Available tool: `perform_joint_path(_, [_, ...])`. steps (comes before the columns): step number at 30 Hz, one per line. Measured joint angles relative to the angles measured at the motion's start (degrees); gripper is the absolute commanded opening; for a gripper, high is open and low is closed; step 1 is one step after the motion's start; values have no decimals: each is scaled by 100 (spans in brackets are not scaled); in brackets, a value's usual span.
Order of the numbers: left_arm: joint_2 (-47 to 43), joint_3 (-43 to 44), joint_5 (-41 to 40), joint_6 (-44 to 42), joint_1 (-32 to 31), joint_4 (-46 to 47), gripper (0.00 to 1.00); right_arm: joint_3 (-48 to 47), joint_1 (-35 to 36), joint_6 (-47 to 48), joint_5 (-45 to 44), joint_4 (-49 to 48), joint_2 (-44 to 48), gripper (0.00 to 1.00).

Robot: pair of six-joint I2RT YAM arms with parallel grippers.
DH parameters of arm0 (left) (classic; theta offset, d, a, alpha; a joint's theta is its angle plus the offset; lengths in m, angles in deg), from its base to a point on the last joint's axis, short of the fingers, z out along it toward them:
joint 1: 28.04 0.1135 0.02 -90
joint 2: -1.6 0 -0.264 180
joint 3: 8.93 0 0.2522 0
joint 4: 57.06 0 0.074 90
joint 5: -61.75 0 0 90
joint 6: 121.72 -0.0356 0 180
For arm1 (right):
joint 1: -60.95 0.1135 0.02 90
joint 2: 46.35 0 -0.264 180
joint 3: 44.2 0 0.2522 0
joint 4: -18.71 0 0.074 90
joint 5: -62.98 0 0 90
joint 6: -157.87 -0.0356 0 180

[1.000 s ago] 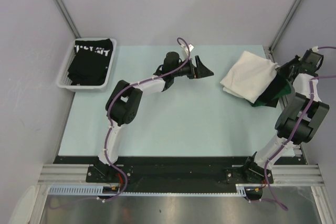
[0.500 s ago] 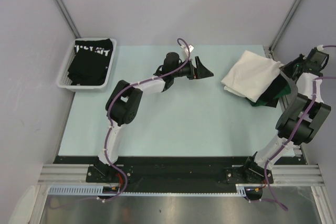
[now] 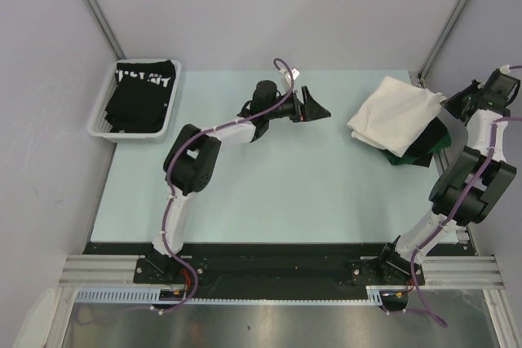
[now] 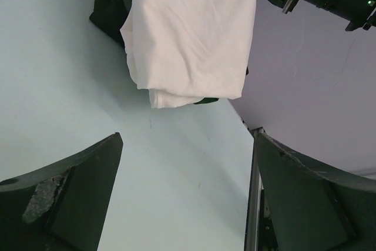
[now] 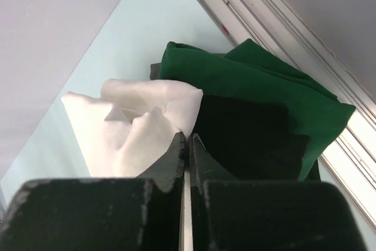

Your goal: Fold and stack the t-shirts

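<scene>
Far right corner of the pale blue-green table [image 3: 285, 185]: folded white cloth t-shirt [image 3: 393, 116] lying over a plain black t-shirt [image 5: 247, 127] and a dark green t-shirt [image 5: 264, 86], green edge poking out toward the table's right edge. Bunched edge of the white t-shirt pinched in the right gripper [image 5: 187, 136], fingers pressed together on the cloth. Over the table's far middle, well apart from the pile: left gripper [image 4: 187, 139], fingers spread wide, holding nothing. Just beside the table's far left corner: white plastic mesh basket [image 3: 102, 124], black t-shirt with white lettering [image 3: 143, 91] inside.
</scene>
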Motion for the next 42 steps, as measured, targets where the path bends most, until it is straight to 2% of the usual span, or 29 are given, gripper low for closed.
perform_joint_path(16, [22,22,0,44,-42,24,100,11,-96,367,-192,195,0,0])
perform_joint_path(31, [1700,1620,26,675,-577,540,100,17,-133,586,-190,264,2,0])
perform_joint_path(42, [2684,3075,0,922,-791,490,99,17,-157,699,-190,343,13,0])
